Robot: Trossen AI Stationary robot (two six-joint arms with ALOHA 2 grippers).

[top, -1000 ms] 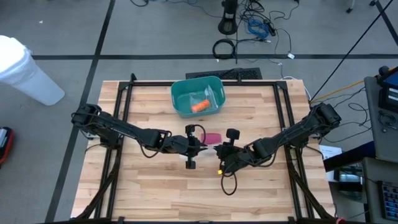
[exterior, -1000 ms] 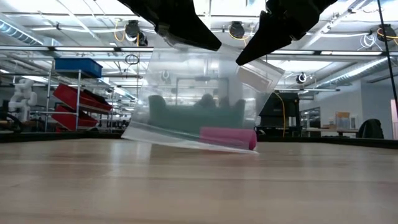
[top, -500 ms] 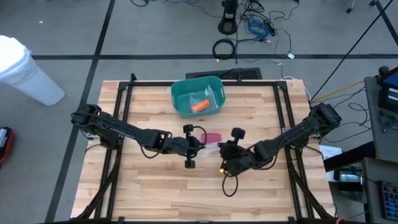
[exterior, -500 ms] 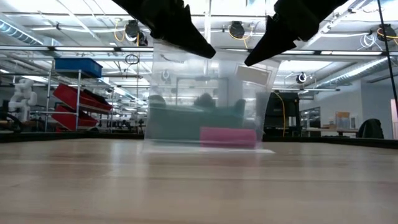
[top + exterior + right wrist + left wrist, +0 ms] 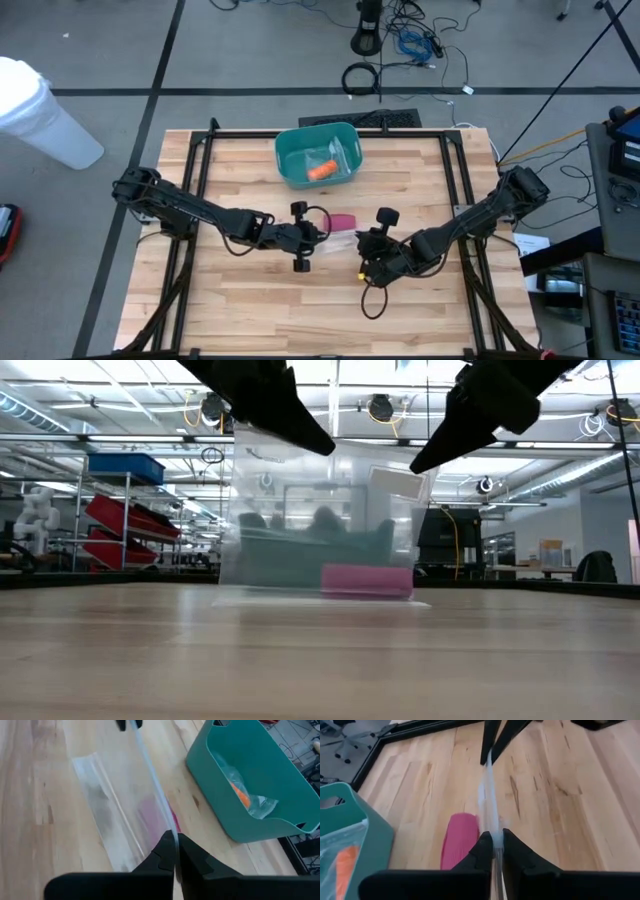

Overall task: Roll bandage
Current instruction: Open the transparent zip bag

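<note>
Item 1, left tool (image 5: 492, 851): mid-bench under my left arm, fingers pinched closed on one top edge of the clear plastic bag (image 5: 320, 525).

Item 2, right tool (image 5: 174, 851): mid-bench facing the left one, fingers clamped closed on the bag's opposite top edge. I hold the bag stretched upright between the two tools, its bottom edge resting on the bench (image 5: 250, 310).

Item 3, pink bandage roll (image 5: 367, 581): lying on its side on the bench, just beside or behind the bag on its far side; from the low view it shows through the plastic. The left wrist view suggests it sits outside the bag, though I cannot be sure.

Item 4, teal bin (image 5: 318, 155): at the far edge of the bench, holding an orange object (image 5: 322, 171) and some clear wrapping. Untouched by either tool.

Status, as I judge it: the bandage already looks wound into a compact roll, so the rolling itself appears done or nearly so. What seems left is handling the bag and roll together, perhaps bagging the roll, which neither tool grips now.
</note>
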